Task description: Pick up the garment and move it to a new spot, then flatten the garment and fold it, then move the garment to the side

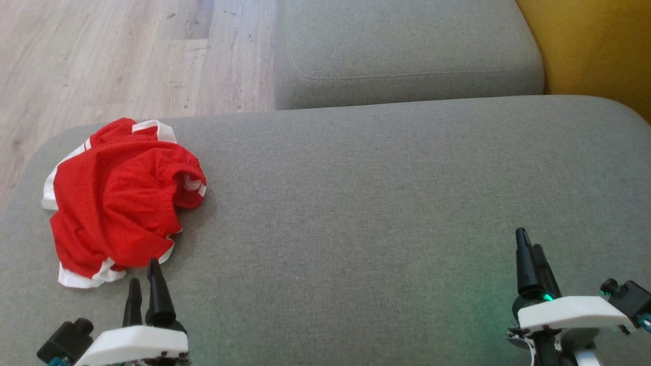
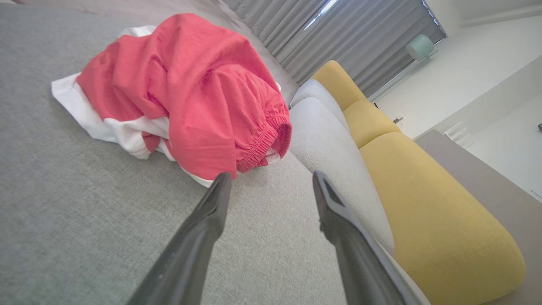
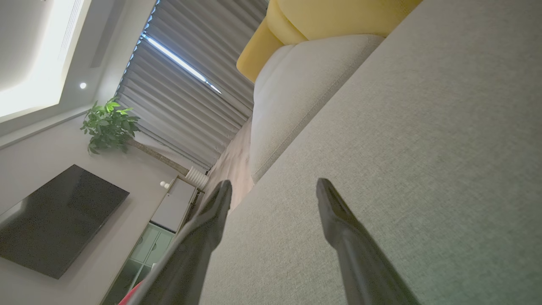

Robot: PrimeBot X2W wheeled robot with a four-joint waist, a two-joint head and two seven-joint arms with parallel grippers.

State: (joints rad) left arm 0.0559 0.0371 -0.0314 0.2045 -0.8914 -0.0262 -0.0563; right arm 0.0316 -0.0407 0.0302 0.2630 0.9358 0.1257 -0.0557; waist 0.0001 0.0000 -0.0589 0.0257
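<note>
The garment [image 1: 119, 198] is a crumpled red piece with white trim and an elastic band, lying bunched at the left end of a grey cushion [image 1: 366, 203]. My left gripper [image 1: 143, 277] stands open just below the garment's near edge, nothing between its fingers. In the left wrist view the garment [image 2: 186, 93] lies directly beyond that gripper [image 2: 271, 180], whose left fingertip almost reaches the white hem. My right gripper [image 1: 529, 244] is open at the lower right, far from the garment, above bare cushion. The right wrist view shows its spread fingers [image 3: 273, 186] over grey fabric.
A second grey cushion [image 1: 407, 51] lies behind the first. A yellow sofa part [image 1: 595, 46] sits at the far right. Wooden floor [image 1: 117, 56] shows beyond the cushion's left edge. A wall screen [image 3: 55, 220] and a potted plant [image 3: 108, 125] appear in the right wrist view.
</note>
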